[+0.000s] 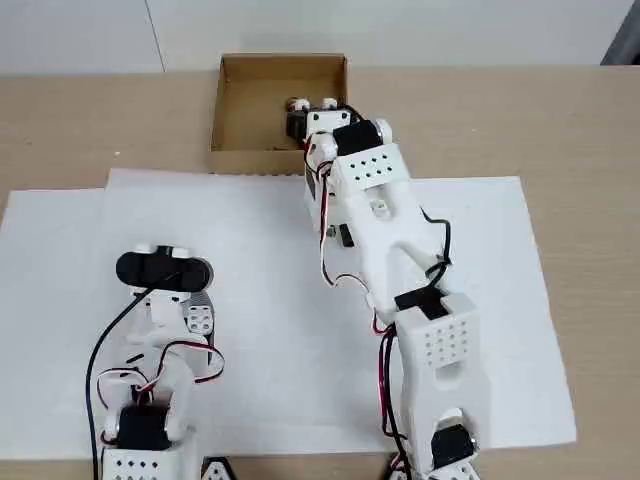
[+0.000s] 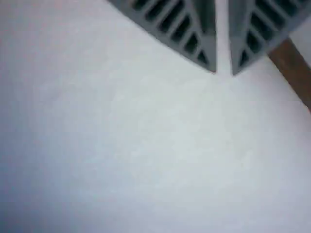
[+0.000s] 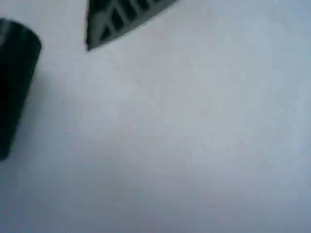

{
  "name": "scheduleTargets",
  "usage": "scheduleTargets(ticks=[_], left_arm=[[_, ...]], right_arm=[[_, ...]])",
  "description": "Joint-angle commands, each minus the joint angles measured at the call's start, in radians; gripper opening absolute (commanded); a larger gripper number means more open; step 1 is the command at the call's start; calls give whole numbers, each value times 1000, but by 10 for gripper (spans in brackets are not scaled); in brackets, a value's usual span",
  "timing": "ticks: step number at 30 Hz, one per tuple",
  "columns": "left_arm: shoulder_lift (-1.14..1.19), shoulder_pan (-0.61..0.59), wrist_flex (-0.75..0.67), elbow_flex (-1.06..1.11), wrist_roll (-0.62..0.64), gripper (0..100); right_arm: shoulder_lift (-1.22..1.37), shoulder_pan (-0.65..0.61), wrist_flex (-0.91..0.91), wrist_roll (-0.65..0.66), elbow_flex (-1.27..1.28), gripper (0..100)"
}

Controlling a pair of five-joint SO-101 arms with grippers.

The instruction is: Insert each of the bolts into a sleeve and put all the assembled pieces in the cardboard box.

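Observation:
The cardboard box (image 1: 232, 105) stands at the far edge of the white paper. My right gripper (image 1: 300, 120) is stretched out over the box's near right corner; something dark lies under it inside the box, too hidden to name. A black cylinder (image 3: 14, 82), like a sleeve, lies on a white surface in the right wrist view. My left gripper (image 2: 223, 70) hangs just above bare paper at the near left, shut with nothing in it; in the high view the left gripper (image 1: 197, 320) sits folded back by its own arm.
A large white paper sheet (image 1: 260, 330) covers most of the wooden table (image 1: 560, 120). The right arm's body (image 1: 385, 240) runs diagonally across the middle right. A strip of table (image 2: 294, 68) edges the paper in the left wrist view.

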Motion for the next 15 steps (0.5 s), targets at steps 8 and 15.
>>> scheduleTargets(ticks=[8,15], left_arm=[[-8,-3,-11,-5,-2,6],[-8,-3,-11,-5,-2,6]], right_arm=[[85,39,-79,-5,0,140],[108,41,-77,-5,0,25]])
